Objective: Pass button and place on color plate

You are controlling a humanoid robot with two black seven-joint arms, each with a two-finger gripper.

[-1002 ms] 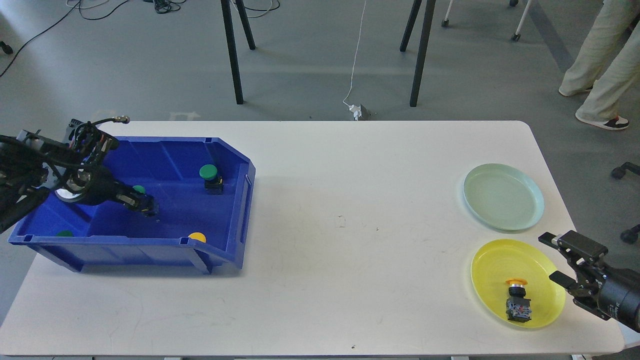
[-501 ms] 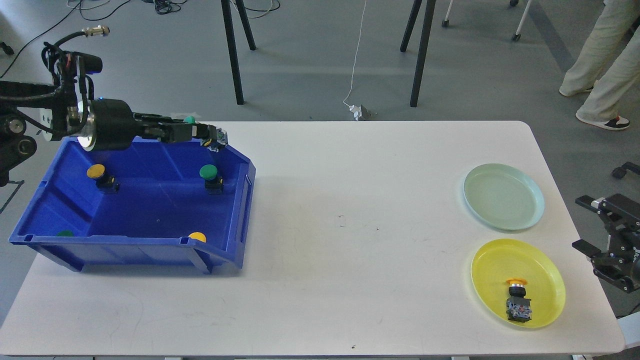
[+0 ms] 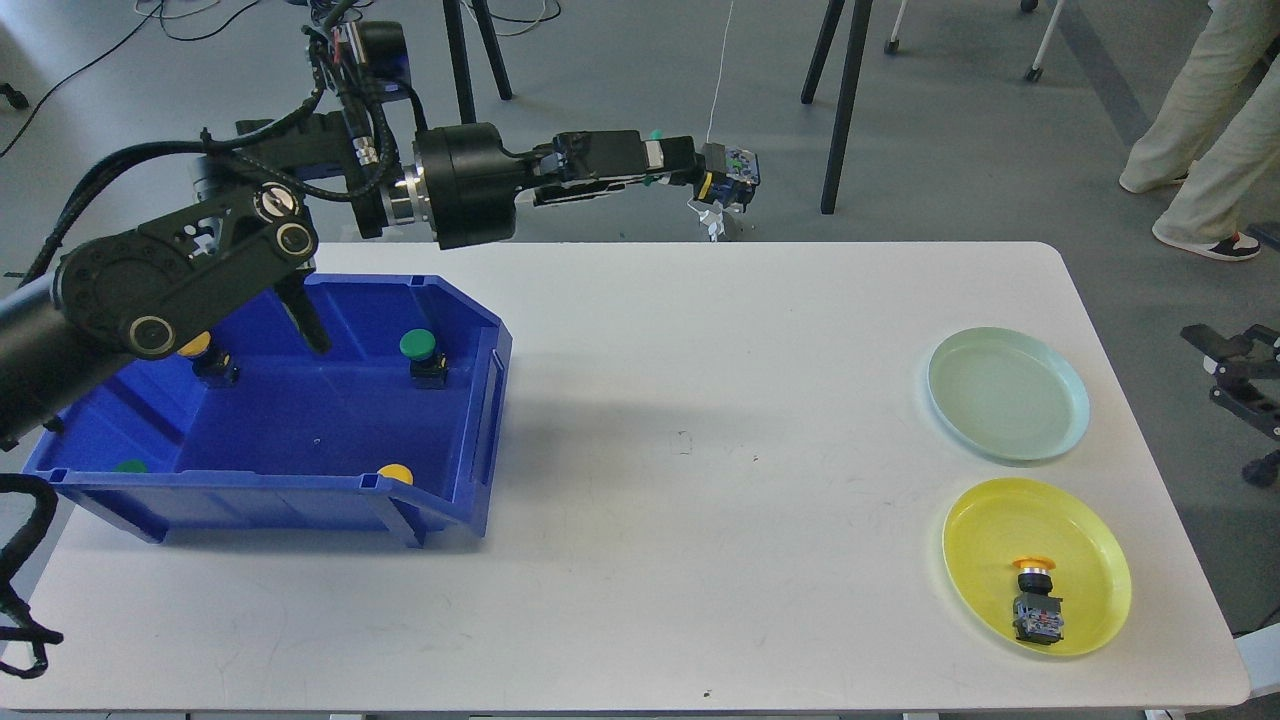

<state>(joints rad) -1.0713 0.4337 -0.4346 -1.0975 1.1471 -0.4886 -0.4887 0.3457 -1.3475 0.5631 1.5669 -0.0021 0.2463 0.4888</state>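
My left gripper [image 3: 690,165] is raised high over the table's far edge, reaching right, and is shut on a green button [image 3: 728,170] whose body sticks out past the fingertips. My right gripper [image 3: 1225,368] is open and empty at the right edge, beside the pale green plate [image 3: 1006,393]. The yellow plate [image 3: 1036,565] in front of it holds a yellow button [image 3: 1035,600]. The blue bin [image 3: 300,440] on the left holds a green button [image 3: 422,356], a yellow button [image 3: 205,357] partly behind my arm, another yellow one [image 3: 394,473] and a green one [image 3: 128,466] at its front wall.
The white table [image 3: 680,470] spans the view between bin and plates. Black table legs [image 3: 842,100], a white cable and plug lie on the floor beyond. A person's legs [image 3: 1210,120] stand at the far right.
My left arm has lifted the green button out of the bin and swung it up and right, toward the table's middle. My right gripper has pulled back right and up, away from the yellow plate.
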